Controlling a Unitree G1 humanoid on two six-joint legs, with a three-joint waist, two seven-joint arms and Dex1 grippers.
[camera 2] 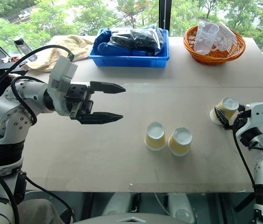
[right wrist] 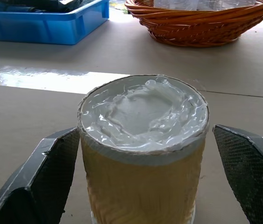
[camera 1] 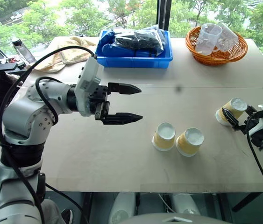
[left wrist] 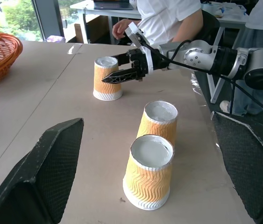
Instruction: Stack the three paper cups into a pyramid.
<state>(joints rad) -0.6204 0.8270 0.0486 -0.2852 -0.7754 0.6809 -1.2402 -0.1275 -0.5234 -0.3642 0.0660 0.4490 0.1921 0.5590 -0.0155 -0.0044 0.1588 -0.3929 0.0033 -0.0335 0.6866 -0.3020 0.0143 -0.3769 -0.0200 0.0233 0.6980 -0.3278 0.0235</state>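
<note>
Here, 2 paper cups (camera 1: 177,138) are sitting upside down, touching side by side, mid-tabletop (camera 1: 98,154). The third cup (camera 1: 231,111) is standing apart toward the right, between the right hand's (camera 1: 230,116) spread fingers. The left hand (camera 1: 133,103) is hovering over the tabletop, fingers spread, empty.

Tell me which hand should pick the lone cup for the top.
Right. The right hand already straddles the lone cup, fingers open either side; the left hand hovers away, beyond the two-cup base.
</note>
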